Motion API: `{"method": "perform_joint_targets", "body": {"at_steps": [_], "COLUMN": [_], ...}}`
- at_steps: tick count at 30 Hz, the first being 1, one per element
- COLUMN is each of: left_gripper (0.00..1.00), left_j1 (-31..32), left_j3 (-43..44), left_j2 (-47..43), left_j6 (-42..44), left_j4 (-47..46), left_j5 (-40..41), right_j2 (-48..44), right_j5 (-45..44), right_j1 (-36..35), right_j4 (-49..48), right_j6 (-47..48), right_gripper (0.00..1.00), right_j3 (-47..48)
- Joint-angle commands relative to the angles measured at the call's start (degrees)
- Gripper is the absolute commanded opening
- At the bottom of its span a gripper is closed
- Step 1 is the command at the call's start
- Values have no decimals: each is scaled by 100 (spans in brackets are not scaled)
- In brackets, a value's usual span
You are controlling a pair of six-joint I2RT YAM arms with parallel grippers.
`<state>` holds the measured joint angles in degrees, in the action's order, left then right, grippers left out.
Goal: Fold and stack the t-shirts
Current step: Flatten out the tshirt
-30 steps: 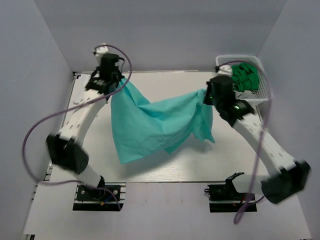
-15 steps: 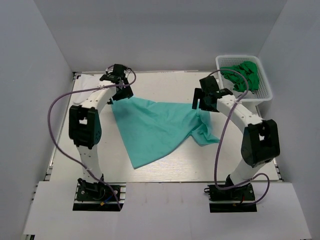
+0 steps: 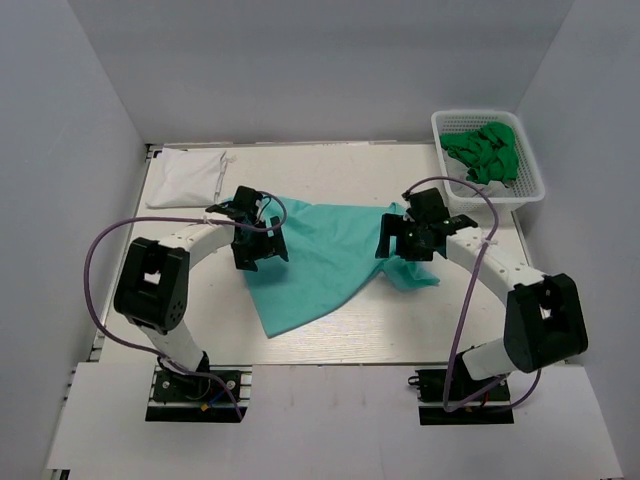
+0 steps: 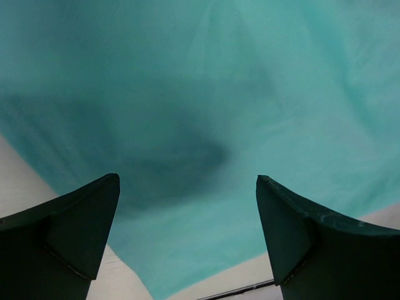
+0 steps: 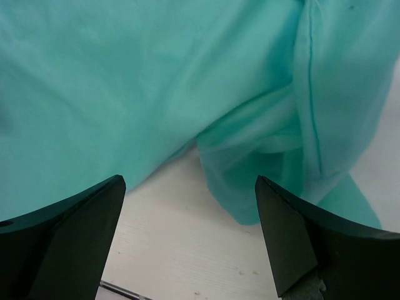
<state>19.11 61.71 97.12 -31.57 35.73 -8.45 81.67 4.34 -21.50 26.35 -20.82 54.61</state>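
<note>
A light teal t-shirt (image 3: pixel 330 245) lies spread on the white table (image 3: pixel 420 320), its right side bunched into folds. My left gripper (image 3: pixel 258 245) hovers open over the shirt's left edge, nothing between its fingers; in the left wrist view the gripper (image 4: pixel 187 181) looks down on teal cloth (image 4: pixel 187 94). My right gripper (image 3: pixel 408 240) is open above the crumpled right part; in its wrist view the gripper (image 5: pixel 187 181) frames a sleeve fold (image 5: pixel 262 162) and bare table. A folded white t-shirt (image 3: pixel 185 175) lies at the back left. Bright green t-shirts (image 3: pixel 485 150) fill the basket.
The white mesh basket (image 3: pixel 530 190) stands at the back right corner. Grey walls close in the table on the left, back and right. Purple cables loop from both arms. Bare tabletop (image 3: pixel 340 335) shows in front of the teal shirt.
Both grippers opened and let go of the teal shirt, which dropped from hanging between them to lying on the table. Both arms came down and toward the near side.
</note>
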Motion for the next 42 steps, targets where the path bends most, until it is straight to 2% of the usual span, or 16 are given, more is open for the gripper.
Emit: {"method": "perform_joint_targets", "body": {"at_steps": [1,3,9,11,14,15,17,18,20,22,26,30,32,36,40,42], "left_gripper": [100,100,100,100,100,100,100,100,100,100,100,100,100,100,100,100], "left_j1": [-4,-4,-118,-118,-171,-171,-224,-224,-224,-224,-171,-171,-171,-171,-171,-171], "left_j3": [95,253,1509,2315,3072,3684,4320,4775,4999,5052,4421,2963,2122,750,-227,-449], "left_j2": [16,288,1606,2108,2784,2951,3337,3340,3340,2981,1988,837,223,-507,-1010,-1063], "left_j6": [-95,-43,81,151,362,423,563,634,766,819,819,584,460,-23,-392,-472], "left_j4": [-548,-602,-58,153,364,591,900,997,998,946,752,690,638,699,366,147], "left_j5": [-220,88,721,1141,1493,1547,1601,1601,1514,1443,1372,1425,1731,1970,1803,1585], "right_j2": [278,533,1562,1920,2247,2440,2494,2486,2398,2108,1389,773,360,-368,-634,-731], "right_j5": [349,174,-249,-398,-688,-706,-610,-636,-619,-636,-645,-653,-750,-899,-961,-935], "right_j1": [-21,-12,31,40,49,66,67,32,31,31,31,49,58,58,67,58], "right_j4": [-551,-657,-605,-569,-377,-333,-254,-201,-139,-130,-165,-165,-130,-78,-16,28], "right_j6": [-98,-107,-194,-238,-230,-143,217,393,605,754,790,580,422,289,271,228], "right_gripper": [90,90,90,90,90,90,90,90,90,90,90,90,90,90,90,90], "right_j3": [32,102,752,1069,1726,1850,2288,2352,2536,2537,2256,1494,1107,622,262,156]}}
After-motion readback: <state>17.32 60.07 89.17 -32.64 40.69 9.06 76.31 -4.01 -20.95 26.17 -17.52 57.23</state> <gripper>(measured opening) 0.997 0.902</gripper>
